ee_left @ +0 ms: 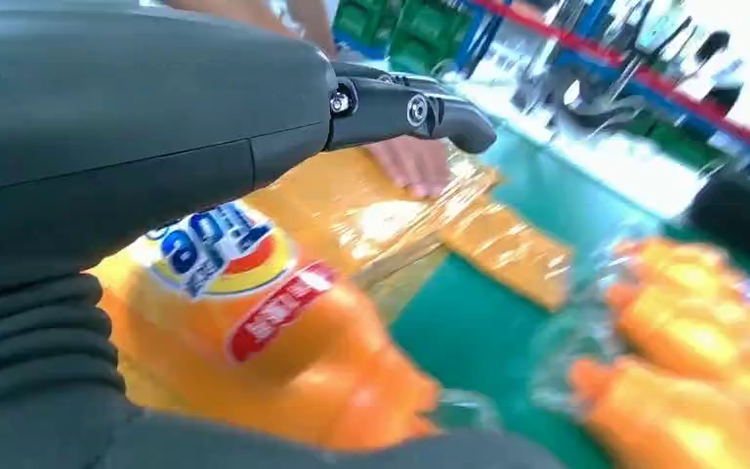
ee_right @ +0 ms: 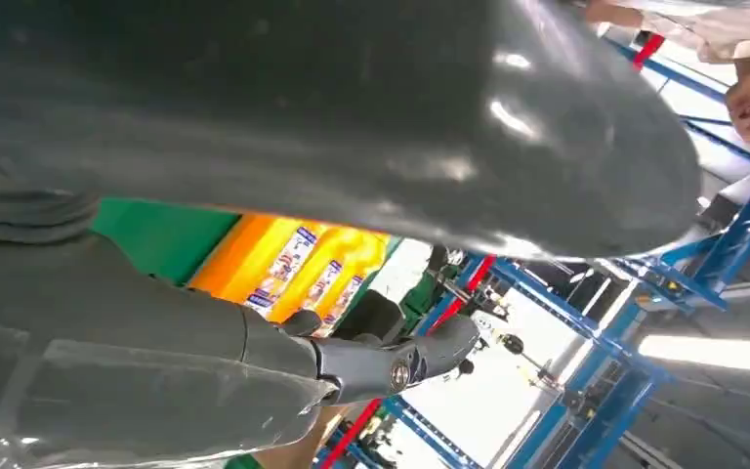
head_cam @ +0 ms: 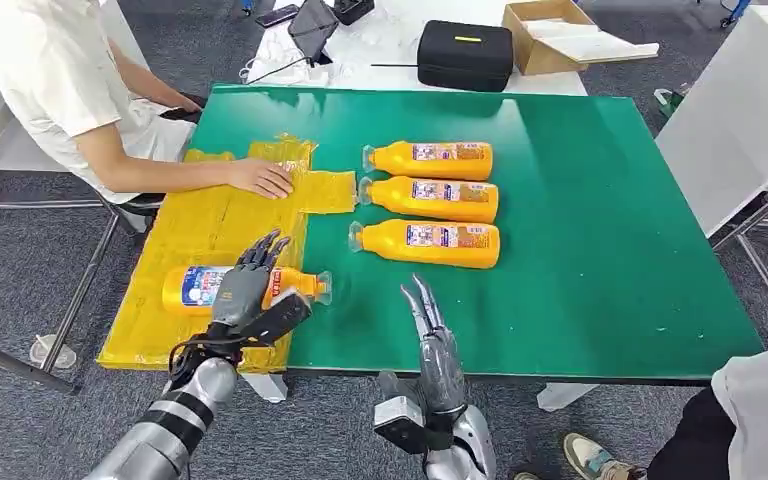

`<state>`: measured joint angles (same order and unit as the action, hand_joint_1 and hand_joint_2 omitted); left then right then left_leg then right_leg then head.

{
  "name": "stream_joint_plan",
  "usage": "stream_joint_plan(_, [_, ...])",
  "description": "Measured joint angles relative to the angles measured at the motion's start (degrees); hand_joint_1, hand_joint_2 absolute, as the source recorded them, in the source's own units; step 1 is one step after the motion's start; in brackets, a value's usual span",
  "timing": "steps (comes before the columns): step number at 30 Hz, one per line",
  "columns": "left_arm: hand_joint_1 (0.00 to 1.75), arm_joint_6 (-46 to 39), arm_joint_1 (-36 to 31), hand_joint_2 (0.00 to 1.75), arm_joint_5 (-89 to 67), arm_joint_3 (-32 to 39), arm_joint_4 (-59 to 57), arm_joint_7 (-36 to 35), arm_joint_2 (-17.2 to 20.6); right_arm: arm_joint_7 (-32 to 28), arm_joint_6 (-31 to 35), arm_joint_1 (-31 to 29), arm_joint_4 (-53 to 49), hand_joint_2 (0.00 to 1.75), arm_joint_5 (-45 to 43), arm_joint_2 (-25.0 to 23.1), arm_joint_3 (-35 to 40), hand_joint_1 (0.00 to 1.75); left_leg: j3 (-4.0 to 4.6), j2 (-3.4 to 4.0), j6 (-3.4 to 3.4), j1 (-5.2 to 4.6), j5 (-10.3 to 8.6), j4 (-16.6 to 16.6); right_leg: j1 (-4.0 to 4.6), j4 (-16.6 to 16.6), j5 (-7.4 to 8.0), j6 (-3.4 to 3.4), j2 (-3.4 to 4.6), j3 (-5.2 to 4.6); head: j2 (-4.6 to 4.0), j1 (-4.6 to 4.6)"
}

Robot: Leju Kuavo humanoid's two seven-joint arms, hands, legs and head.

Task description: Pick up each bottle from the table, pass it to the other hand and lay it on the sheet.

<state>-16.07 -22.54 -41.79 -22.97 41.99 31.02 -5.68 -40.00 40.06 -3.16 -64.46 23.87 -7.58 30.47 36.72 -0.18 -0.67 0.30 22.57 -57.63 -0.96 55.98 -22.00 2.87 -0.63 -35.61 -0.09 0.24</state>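
Note:
An orange bottle [head_cam: 192, 288] [ee_left: 254, 342] lies on its side on the yellow sheet [head_cam: 200, 225] [ee_left: 508, 249], cap toward the green table. My left hand [head_cam: 248, 290] [ee_left: 107, 147] hovers over its middle; the fingers [ee_left: 410, 107] are stretched out above it and the thumb is beside it, with no firm grip visible. Three more orange bottles [head_cam: 430, 159] [head_cam: 430, 199] [head_cam: 428, 243] lie in a row on the green table [head_cam: 600, 220]. My right hand [head_cam: 430, 330] [ee_right: 254, 117] is at the table's front edge, fingers straight and empty, short of the nearest bottle.
A seated person rests a hand [head_cam: 260, 178] [ee_left: 415, 161] on the far part of the sheet. Behind the green table stand a black case [head_cam: 465, 55] and a cardboard box [head_cam: 550, 35]. A white table [head_cam: 740, 110] stands right; another person's shoe [head_cam: 590, 455] is lower right.

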Motion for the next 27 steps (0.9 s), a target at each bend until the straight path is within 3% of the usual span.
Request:
stream_joint_plan(1, [0.00, -0.1, 0.8, 0.00, 0.4, -0.4, 1.8, 0.0, -0.1, 0.0, 0.0, 0.1, -0.1, 0.00, 0.0, 0.0, -0.2, 0.00, 0.05, -0.01, 0.00, 0.00, 0.01, 0.0, 0.00, 0.0, -0.01, 0.00, 0.00, -0.05, 0.00, -0.02])
stream_joint_plan(2, [0.00, -0.1, 1.5, 1.75, 0.5, -0.7, 3.3, 0.0, -0.2, 0.0, 0.0, 0.2, -0.2, 1.75, 0.1, 0.0, -0.2, 0.00, 0.11, -0.01, 0.00, 0.00, 0.01, 0.0, 0.01, 0.0, -0.01, -0.01, 0.00, -0.11, 0.00, 0.00])
stream_joint_plan(17, [0.00, -0.7, 9.4, 1.75, 10.5, -8.5, 25.1, 0.7, -0.3, 0.0, 0.0, 0.5, -0.5, 1.75, 9.6, -0.3, -4.3, 0.00, 0.34, 0.01, 0.02, 0.00, 0.06, 0.0, 0.00, 0.0, -0.02, -0.01, 0.04, -0.33, 0.00, 0.00])
stream_joint_plan(23, [0.00, 3.1, 15.2, 1.75, 27.1, -8.7, 30.7, -0.1, -2.1, 0.2, 0.0, -0.2, 3.0, 1.75, 30.6, -0.5, -15.4, 0.00, 0.39, -0.05, 0.02, 0.00, 0.06, 0.0, 0.00, 0.0, -0.03, 0.01, 0.01, -0.33, 0.00, 0.00])
stream_joint_plan(27, [0.00, -0.2, 17.1, 1.75, 31.1, -9.1, 30.8, 1.0, -3.1, 6.1, 0.0, -2.0, 4.0, 1.75, 42.4, -0.3, -23.7, 0.00, 0.41, -0.03, -0.02, -0.03, 0.09, 0.0, -0.02, 0.0, -0.01, 0.02, 0.02, -0.36, 0.00, -0.02])
